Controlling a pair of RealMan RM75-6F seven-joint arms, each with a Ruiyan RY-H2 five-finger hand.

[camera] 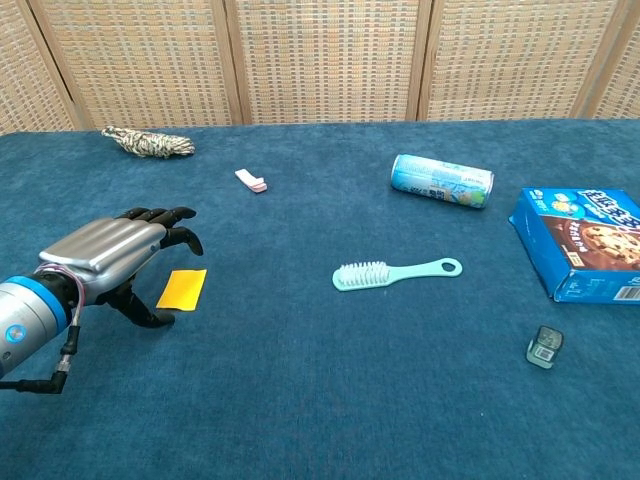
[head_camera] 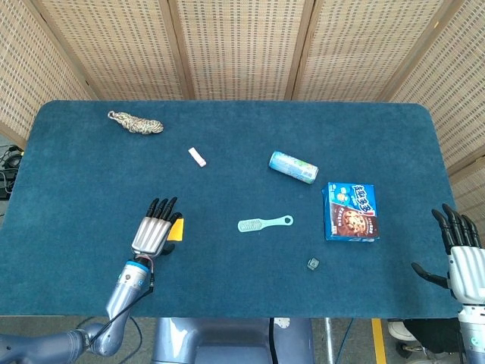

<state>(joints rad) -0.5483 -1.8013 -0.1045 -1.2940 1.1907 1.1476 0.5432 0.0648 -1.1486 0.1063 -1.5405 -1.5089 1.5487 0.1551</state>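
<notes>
My left hand (head_camera: 154, 229) (camera: 110, 258) hovers low over the blue table, palm down, fingers spread and slightly bent, holding nothing. A flat orange card (head_camera: 176, 230) (camera: 181, 288) lies on the cloth just beside its fingers, with the thumb close to its near edge. My right hand (head_camera: 459, 252) stands at the table's right edge, fingers straight and apart, empty; the chest view does not show it.
A teal brush (head_camera: 264, 223) (camera: 395, 273) lies mid-table. A blue can (head_camera: 292, 167) (camera: 442, 180) on its side and a blue cookie box (head_camera: 351, 211) (camera: 583, 243) are to the right. A small dark clip (head_camera: 313, 264) (camera: 544, 346), a white eraser (head_camera: 197, 157) (camera: 251, 180) and a rope bundle (head_camera: 135, 122) (camera: 148, 142) also lie there.
</notes>
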